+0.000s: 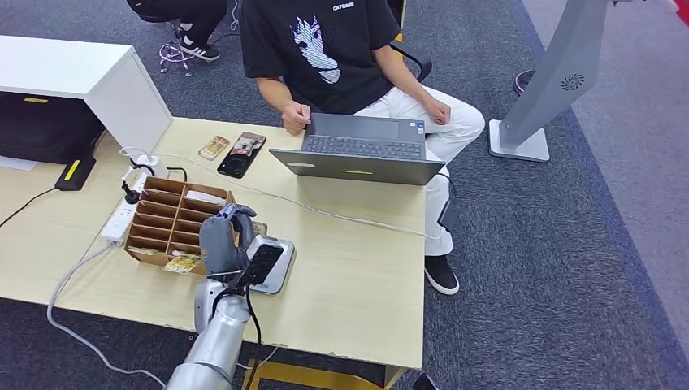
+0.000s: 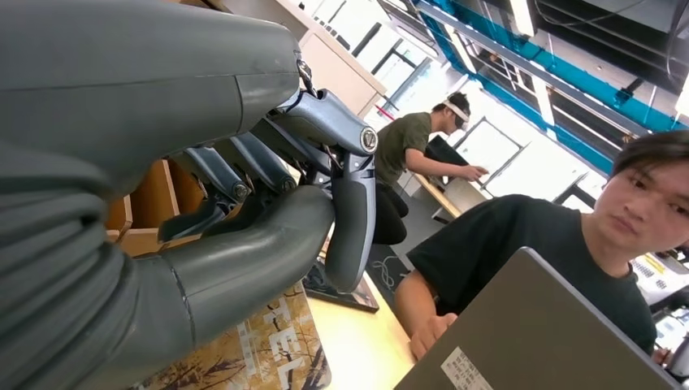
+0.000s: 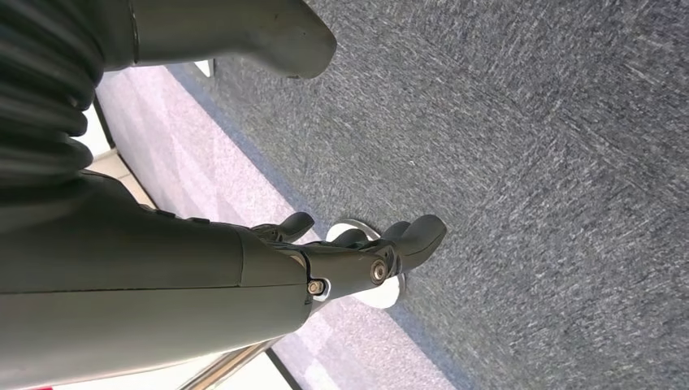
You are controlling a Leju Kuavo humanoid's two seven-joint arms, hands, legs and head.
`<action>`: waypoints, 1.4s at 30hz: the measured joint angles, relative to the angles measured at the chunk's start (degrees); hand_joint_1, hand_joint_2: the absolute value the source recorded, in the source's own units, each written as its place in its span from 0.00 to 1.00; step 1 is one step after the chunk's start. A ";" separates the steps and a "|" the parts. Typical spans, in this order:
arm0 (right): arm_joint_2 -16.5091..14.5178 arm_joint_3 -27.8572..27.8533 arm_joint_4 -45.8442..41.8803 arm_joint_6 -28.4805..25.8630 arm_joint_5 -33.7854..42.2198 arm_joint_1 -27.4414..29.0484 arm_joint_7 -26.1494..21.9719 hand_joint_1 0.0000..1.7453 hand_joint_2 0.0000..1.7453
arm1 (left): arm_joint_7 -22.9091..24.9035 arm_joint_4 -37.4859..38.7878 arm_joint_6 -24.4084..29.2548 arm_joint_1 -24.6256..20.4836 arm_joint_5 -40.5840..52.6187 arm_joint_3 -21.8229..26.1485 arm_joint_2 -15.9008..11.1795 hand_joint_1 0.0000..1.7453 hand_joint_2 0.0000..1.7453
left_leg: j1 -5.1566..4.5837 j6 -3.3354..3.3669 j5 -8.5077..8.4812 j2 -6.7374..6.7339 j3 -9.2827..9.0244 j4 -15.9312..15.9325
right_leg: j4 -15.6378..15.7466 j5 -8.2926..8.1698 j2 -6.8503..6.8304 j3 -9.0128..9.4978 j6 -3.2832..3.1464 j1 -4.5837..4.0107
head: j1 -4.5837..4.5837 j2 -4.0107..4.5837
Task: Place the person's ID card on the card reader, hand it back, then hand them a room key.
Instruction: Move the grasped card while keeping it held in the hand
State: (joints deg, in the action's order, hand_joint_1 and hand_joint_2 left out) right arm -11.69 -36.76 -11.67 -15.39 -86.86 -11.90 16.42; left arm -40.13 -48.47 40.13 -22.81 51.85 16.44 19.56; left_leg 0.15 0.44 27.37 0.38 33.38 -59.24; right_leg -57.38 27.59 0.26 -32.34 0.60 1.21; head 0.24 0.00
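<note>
The left robot hand (image 1: 221, 240) hangs low over the desk (image 1: 357, 260), between the cardboard divider box (image 1: 175, 219) on its outer side and the grey card reader (image 1: 272, 262) just beside its inner side. In the left wrist view its fingers (image 2: 351, 219) curl down toward the thick thumb (image 2: 244, 268); whether they pinch anything I cannot tell. A patterned card (image 2: 260, 353) is right at that hand, next to the box. Two more items, a small card (image 1: 214, 147) and a dark phone (image 1: 241, 153), lie farther ahead of the hand, near the person (image 1: 341, 57) who sits across the desk behind an open laptop (image 1: 357, 150). A white power strip (image 1: 120, 218) lies to the left of the box. The right robot hand (image 3: 357, 256) hangs over grey carpet (image 3: 552, 162), its fingers loosely apart and holding nothing.
</note>
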 joint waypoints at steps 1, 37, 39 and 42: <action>0.00 0.00 0.00 0.00 0.03 0.00 0.01 0.00 1.00 | 0.00 0.22 0.00 -0.03 0.17 0.06 0.01 1.00 1.00 | 0.00 0.00 0.00 0.00 0.00 0.00 | 0.00 0.00 0.00 0.00 0.00 0.00 | 0.00 0.00; 0.16 0.00 -0.06 -0.26 1.96 0.05 -0.20 0.00 1.00 | 0.00 9.89 0.05 -0.10 13.97 17.94 0.55 1.00 1.00 | 0.00 0.00 0.00 0.00 0.00 0.00 | 0.00 0.00 0.00 0.00 0.00 0.00 | 0.00 0.00; 0.19 0.00 -0.10 -0.30 2.02 0.04 -0.20 0.00 1.00 | 0.00 9.94 0.05 -0.10 13.60 17.94 0.62 1.00 1.00 | 0.00 0.00 0.00 0.00 0.01 0.00 | 0.00 0.00 0.00 0.00 0.00 0.00 | 0.00 0.00; 0.24 0.00 -0.16 -0.37 1.92 0.00 -0.20 0.00 1.00 | 0.00 9.96 0.05 -0.10 12.78 17.94 0.68 1.00 1.00 | 0.00 0.00 0.00 0.00 0.01 0.00 | 0.00 0.00 0.00 0.00 0.00 0.00 | 0.00 0.00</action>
State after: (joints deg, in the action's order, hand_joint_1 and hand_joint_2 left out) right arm -11.46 -36.76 -11.84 -15.76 -84.94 -11.91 16.22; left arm -40.13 -38.51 40.18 -22.91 64.63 34.38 20.25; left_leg 0.15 0.44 27.37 0.37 33.38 -59.23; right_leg -57.38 27.60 0.26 -32.34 0.60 1.21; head 0.24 0.00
